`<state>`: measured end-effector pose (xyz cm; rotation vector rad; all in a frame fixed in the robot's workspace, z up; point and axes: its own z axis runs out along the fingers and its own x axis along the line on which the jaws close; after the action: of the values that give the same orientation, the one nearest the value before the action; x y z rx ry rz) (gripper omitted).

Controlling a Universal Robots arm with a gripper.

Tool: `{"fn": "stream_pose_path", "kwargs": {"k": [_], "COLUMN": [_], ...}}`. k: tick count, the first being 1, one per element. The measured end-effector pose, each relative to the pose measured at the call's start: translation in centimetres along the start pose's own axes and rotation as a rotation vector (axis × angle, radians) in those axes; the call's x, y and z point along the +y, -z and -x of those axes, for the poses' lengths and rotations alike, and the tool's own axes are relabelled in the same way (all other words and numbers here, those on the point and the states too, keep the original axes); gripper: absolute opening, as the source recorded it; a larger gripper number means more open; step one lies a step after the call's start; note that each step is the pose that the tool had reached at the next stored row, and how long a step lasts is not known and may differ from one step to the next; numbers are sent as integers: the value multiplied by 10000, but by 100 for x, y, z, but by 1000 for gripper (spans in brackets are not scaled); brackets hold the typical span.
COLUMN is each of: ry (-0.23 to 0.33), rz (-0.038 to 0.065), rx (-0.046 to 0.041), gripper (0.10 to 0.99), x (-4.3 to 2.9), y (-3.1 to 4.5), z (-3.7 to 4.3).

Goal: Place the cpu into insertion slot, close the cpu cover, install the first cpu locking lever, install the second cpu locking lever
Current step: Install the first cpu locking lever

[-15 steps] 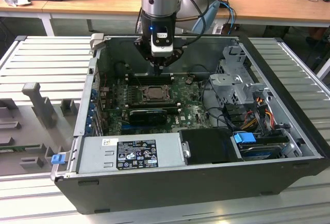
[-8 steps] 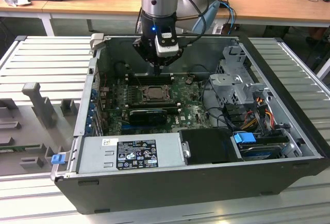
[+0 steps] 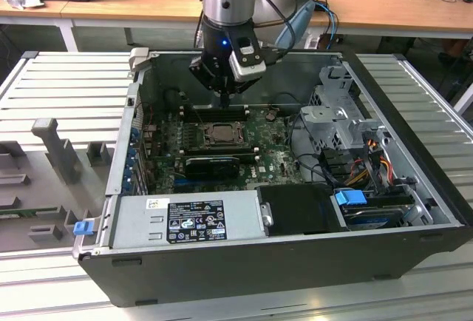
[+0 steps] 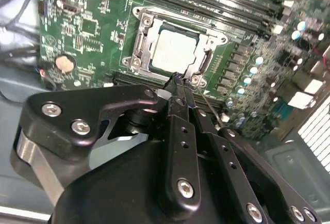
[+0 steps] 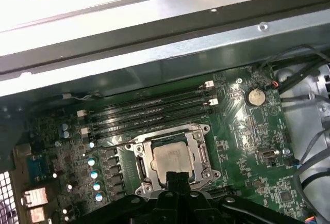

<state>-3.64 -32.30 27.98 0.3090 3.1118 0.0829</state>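
Note:
The pale silvery cpu [image 4: 174, 49] [image 5: 171, 158] lies flat in the insertion slot [image 3: 220, 133] on the green board. The silvery cpu cover [image 4: 140, 42] [image 5: 199, 153] lies down around it, with the chip showing through its window. My gripper [image 4: 178, 79] [image 5: 176, 175] [image 3: 224, 102] hangs just above the socket's edge. Its black fingers are pressed together and nothing shows between them. A thin metal lever rod [image 4: 211, 111] [image 5: 111, 144] sticks out sideways from the socket frame, close to the fingertips.
Black memory slots [image 5: 149, 111] run beside the socket. A long black card [image 3: 211, 164] lies on its near side. A grey labelled box [image 3: 185, 221] fills the case's front. A metal drive cage [image 3: 336, 117] and cables [image 3: 369, 162] sit at the exterior view's right.

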Motion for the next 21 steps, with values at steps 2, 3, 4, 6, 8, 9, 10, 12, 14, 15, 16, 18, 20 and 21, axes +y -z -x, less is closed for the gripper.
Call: {"fn": "stream_pose_path", "kwargs": {"k": [2,3,4,6,8,9,10,12,14,15,16,18,20,21], "ry": [745,1037,1425,1908,2102,2196,2286,2418,2710,2895,3140,3653,3714,3713], "rz": [6,9,12,16,17,19,19,20,23,25,27,29,39,43], "rx": [41,56,77,104,114,119,125,131,147,157,170,197,191,179], "gripper": [106,106,106,106,106,106,106,106,106,106,106,106,106,106], "x": [0,0,0,0,0,0,0,0,0,0,0,-1,-11,-17], "y": [-4,-5,-7,-8,-9,-10,-10,-11,-12,-12,-13,-14,-16,-16], "z": [0,0,0,0,0,1,0,1,1,1,1,-1,-51,-79]}}
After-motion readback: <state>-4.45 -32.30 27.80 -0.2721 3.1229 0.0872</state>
